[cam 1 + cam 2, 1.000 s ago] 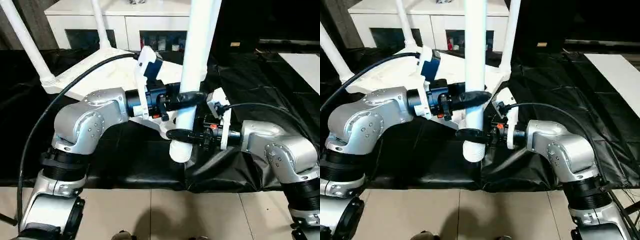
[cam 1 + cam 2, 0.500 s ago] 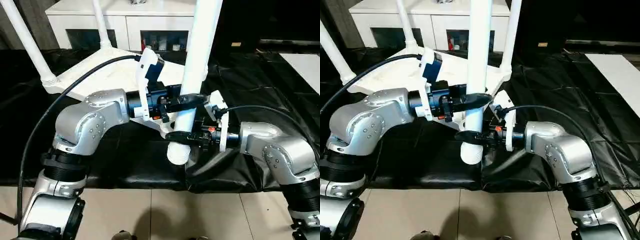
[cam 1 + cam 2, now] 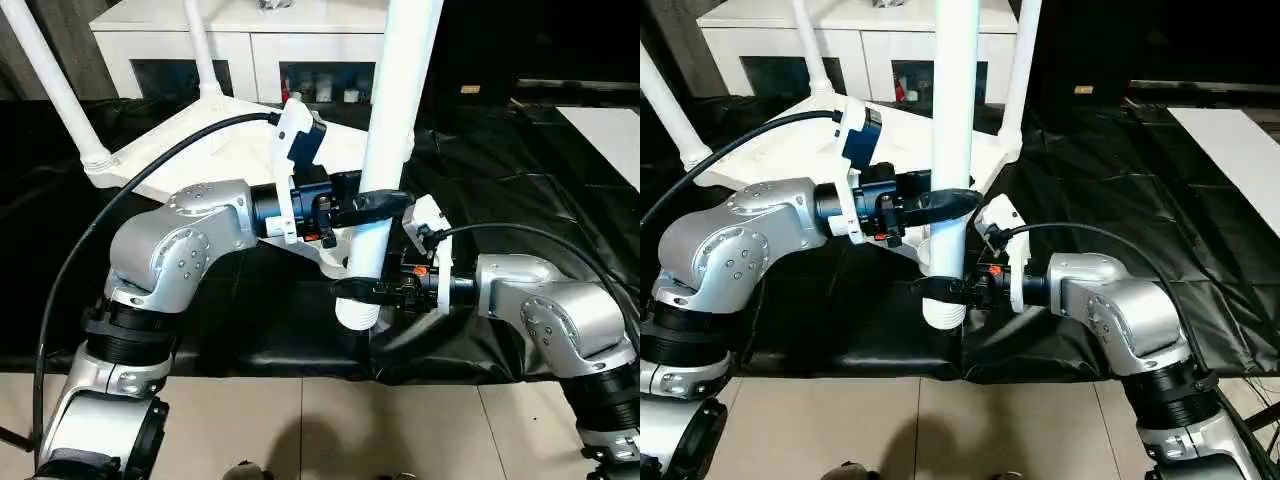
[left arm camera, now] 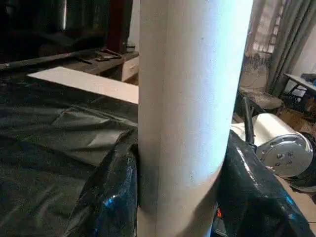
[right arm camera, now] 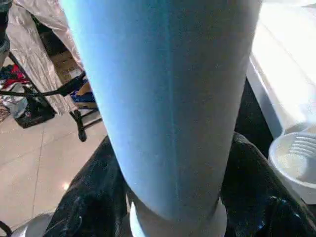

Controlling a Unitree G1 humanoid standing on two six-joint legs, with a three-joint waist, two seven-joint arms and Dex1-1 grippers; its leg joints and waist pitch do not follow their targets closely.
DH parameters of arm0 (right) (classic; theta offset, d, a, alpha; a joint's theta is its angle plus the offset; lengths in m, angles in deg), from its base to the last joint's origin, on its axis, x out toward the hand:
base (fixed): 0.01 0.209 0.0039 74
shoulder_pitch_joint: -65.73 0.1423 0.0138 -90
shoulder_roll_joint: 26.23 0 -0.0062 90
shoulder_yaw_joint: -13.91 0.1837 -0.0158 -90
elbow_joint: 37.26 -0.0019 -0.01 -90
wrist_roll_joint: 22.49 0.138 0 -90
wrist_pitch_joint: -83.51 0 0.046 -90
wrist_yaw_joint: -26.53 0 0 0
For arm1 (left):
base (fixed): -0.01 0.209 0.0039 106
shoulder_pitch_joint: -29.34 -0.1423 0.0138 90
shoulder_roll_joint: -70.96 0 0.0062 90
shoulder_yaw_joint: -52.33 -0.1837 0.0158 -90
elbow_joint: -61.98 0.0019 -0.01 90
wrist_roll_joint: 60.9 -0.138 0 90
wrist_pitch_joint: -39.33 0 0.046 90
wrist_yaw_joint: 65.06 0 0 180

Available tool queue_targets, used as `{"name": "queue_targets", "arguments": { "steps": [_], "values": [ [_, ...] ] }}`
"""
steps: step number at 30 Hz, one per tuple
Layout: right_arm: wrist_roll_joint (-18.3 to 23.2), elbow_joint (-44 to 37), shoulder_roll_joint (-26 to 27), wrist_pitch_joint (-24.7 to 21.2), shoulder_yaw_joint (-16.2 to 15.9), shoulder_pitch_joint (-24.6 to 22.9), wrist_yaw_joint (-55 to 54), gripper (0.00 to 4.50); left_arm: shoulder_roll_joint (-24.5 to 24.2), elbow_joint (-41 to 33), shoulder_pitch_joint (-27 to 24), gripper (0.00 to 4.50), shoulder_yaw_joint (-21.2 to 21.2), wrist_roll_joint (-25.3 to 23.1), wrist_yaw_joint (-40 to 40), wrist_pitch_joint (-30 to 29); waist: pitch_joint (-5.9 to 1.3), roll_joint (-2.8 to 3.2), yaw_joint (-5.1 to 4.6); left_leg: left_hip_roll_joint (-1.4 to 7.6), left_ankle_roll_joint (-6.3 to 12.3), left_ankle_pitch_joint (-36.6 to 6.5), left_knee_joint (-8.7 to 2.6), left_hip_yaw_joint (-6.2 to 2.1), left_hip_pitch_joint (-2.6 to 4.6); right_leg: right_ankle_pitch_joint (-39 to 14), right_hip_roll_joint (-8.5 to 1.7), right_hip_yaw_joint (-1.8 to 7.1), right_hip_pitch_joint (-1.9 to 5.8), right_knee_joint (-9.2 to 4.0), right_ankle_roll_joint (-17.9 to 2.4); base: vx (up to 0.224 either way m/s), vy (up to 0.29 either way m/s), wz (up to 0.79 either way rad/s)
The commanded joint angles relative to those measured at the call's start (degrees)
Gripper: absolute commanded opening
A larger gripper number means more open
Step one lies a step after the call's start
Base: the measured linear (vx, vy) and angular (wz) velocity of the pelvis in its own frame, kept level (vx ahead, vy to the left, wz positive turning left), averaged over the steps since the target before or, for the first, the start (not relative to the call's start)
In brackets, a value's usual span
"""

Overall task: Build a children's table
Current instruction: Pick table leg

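Note:
The white tabletop (image 3: 215,150) lies upside down on black sheeting, with legs standing up from its corners (image 3: 55,85) (image 3: 200,45) (image 3: 1020,60). A further white tube leg (image 3: 395,100) stands nearly upright at the tabletop's near corner, its thick end (image 3: 357,315) just above the sheet. My left gripper (image 3: 375,207) is shut on this leg from the left. Lower down, my right gripper (image 3: 362,290) is shut on it near the thick end. In the right wrist view, a round ribbed corner socket (image 5: 296,158) lies beside the leg (image 5: 168,98).
A white cabinet (image 3: 250,40) with glass-fronted shelves stands behind the tabletop. A flat white board (image 3: 610,130) lies at the far right on the black sheet (image 3: 500,160). Tiled floor (image 3: 300,430) runs along the sheet's near edge.
My right gripper has shifted lower on the leg and further left. The leg's thick end has dropped a little. The left gripper keeps its hold.

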Motion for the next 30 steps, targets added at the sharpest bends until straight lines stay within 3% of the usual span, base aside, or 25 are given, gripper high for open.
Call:
{"name": "queue_targets", "arguments": {
  "steps": [1,13,14,19,28,29,30],
  "values": [
    [0.10,-0.28,0.38,0.95,0.93,0.63,-0.04,2.61,-0.73,-0.90,0.45,1.82,-0.55,-0.54,0.49,0.49,-4.70,-0.83,-0.05,0.22,-0.02,-12.30,-3.87,0.35,0.79,-20.59,-1.66,1.53,3.09,-3.79,-9.06,0.000,0.000,0.00],
    [0.13,-0.46,0.59,1.14,0.98,0.78,0.60,2.61,-0.99,-0.50,0.58,1.82,-0.81,-1.11,1.02,0.86,-4.69,-0.82,-0.08,0.21,-0.17,-12.56,-3.86,0.30,0.75,-21.17,-1.67,1.52,3.09,-3.78,-8.84,0.000,0.000,0.00],
    [0.14,-0.38,0.63,1.09,1.02,0.79,0.63,2.32,-1.02,-0.47,0.59,1.82,-0.83,-1.10,1.05,0.89,-4.68,-0.84,-0.08,0.19,-0.17,-12.64,-3.85,0.32,0.76,-21.20,-1.67,1.53,3.08,-3.79,-8.82,0.000,0.000,0.00],
    [0.19,-0.08,0.61,0.89,1.23,0.80,0.82,1.99,-1.18,-0.25,0.65,1.82,-0.94,-1.25,1.24,1.09,-4.62,-0.82,-0.09,0.17,-0.32,-13.36,-3.89,0.28,0.80,-22.56,-1.66,1.48,3.00,-3.95,-8.35,0.000,0.000,0.00],
    [-0.45,0.18,0.68,1.34,1.05,0.75,0.59,1.91,-1.35,0.60,0.96,1.82,-0.63,-2.90,-0.51,1.73,-4.65,-0.71,-0.09,0.16,-0.36,-13.46,-3.88,0.25,0.79,-22.13,-1.61,1.46,3.01,-3.94,-8.42,0.000,0.000,0.00],
    [-0.61,0.19,0.77,1.38,1.09,0.69,0.34,1.91,-1.42,0.80,1.08,2.38,-0.59,-3.17,-1.41,1.01,-4.70,-0.53,-0.05,0.17,-0.44,-13.34,-3.87,0.21,0.80,-21.80,-1.63,1.47,3.04,-3.83,-8.50,0.000,0.000,0.00],
    [-1.26,0.33,1.09,1.78,1.22,0.41,-0.72,1.91,-1.42,1.68,1.01,2.38,-0.47,-4.22,-3.36,0.53,-4.69,-0.53,-0.07,0.15,-0.47,-13.30,-3.88,0.22,0.77,-21.42,-1.61,1.46,3.04,-3.84,-8.65,0.000,0.000,0.00]
  ]
}}
